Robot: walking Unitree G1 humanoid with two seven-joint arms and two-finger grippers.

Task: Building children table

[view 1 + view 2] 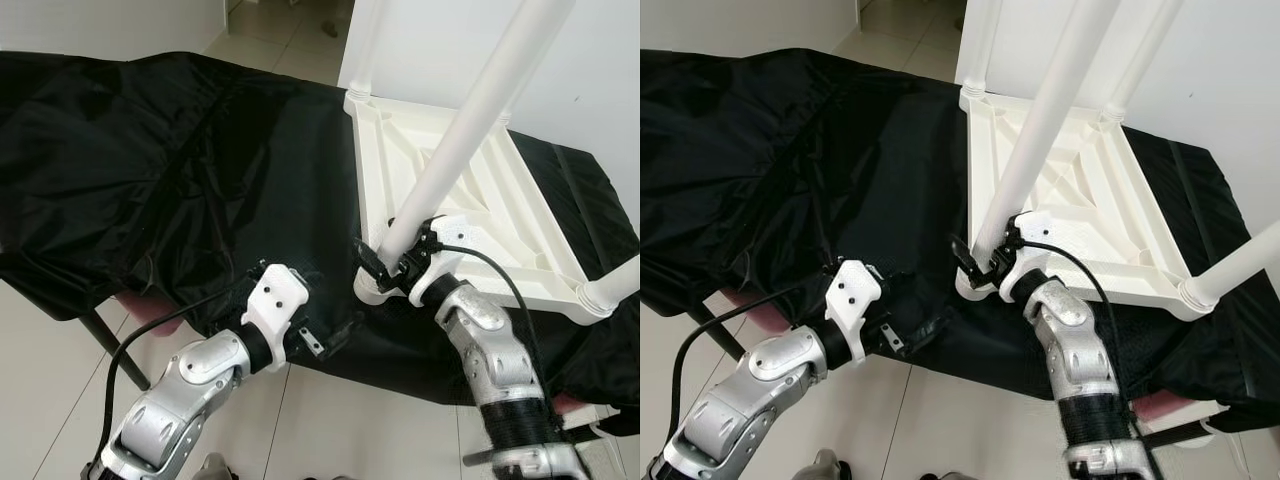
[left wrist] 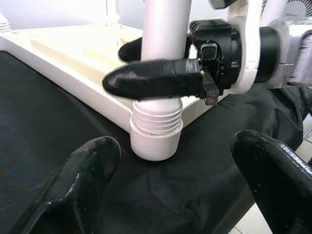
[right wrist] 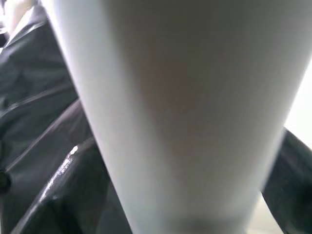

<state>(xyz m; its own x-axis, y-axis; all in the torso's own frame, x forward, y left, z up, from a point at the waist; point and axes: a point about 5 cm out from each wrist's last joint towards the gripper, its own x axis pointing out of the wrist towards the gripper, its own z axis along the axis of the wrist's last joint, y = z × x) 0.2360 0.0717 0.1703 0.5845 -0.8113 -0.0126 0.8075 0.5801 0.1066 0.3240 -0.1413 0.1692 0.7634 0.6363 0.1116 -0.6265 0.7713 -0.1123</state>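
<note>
Our right gripper (image 1: 392, 262) is clamped around the base of a white leg (image 1: 462, 140), just above the ringed end that sits in the corner socket (image 2: 155, 141) of the upturned white tabletop (image 1: 520, 225). That tabletop lies underside up on a black cloth (image 1: 170, 150) in the right half of the frame, and its nearest corner is the one we are working on. Other legs already stand in the far corners and at the lower right. Moulded rings show above the socket rim in the left wrist view, and we judge this leg is only partly screwed in. Our left gripper (image 2: 175, 185) hovers close by, lower centre of the frame, fingers spread wide and holding nothing. Next we need to twist the leg further down while keeping it upright, perhaps steadying the tabletop with the free gripper.
</note>
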